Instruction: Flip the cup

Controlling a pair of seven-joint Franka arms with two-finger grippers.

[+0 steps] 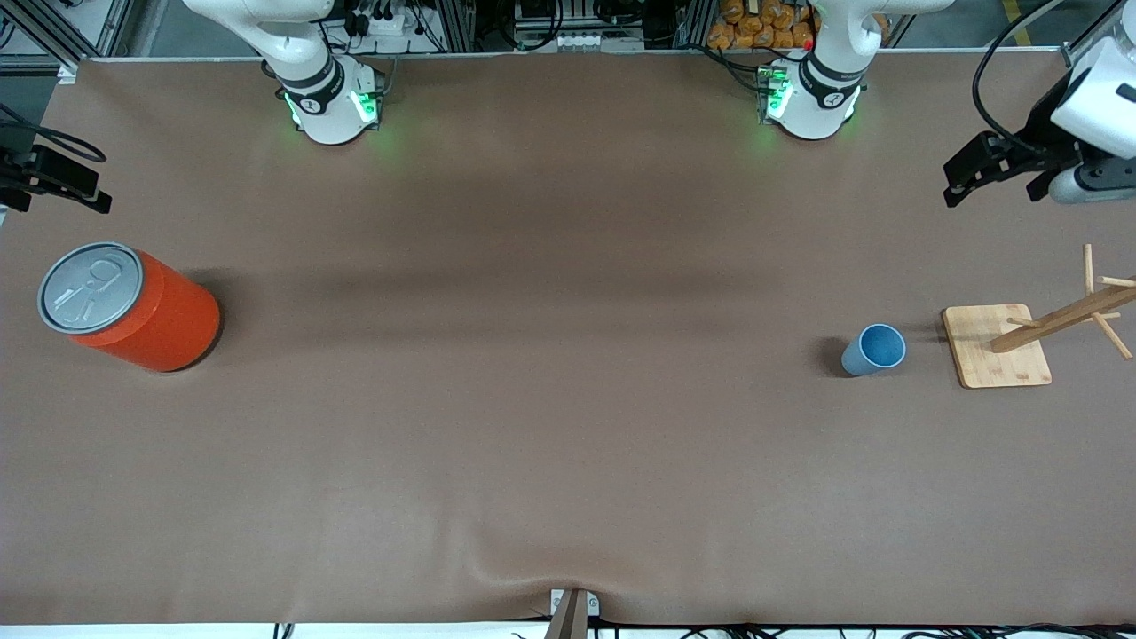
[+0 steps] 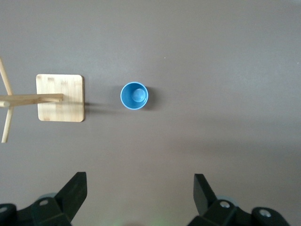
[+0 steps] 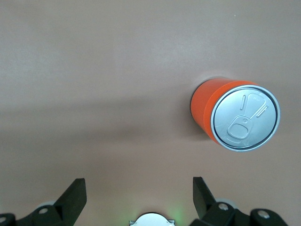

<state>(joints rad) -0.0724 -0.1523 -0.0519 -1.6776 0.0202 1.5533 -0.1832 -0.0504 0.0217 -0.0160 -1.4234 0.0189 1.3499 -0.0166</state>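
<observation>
Brown table covering filled the lower half of the front view, and the first object on it was the one cup, light blue, standing upright with its mouth up at the right of the frame, just beside the wooden base of a single peg rack whose post and pegs leaned toward the frame's right edge. One orange can with a grey pull-tab lid stood at the left of the frame, well apart from the cup. Straight down into the cup, the left wrist view showed its hollow holding nothing, only a rounded bottom, which the front view did not reveal; that view also showed the rack base close by. The right wrist view also gave the can's lid and tab plainly. Higher in the front view, the left gripper hung at the upper right with its fingers spread wide, well clear of the cup. At the far left edge the right gripper waited, its fingers likewise spread, clear of the can. Two arm bases stood along the top.
</observation>
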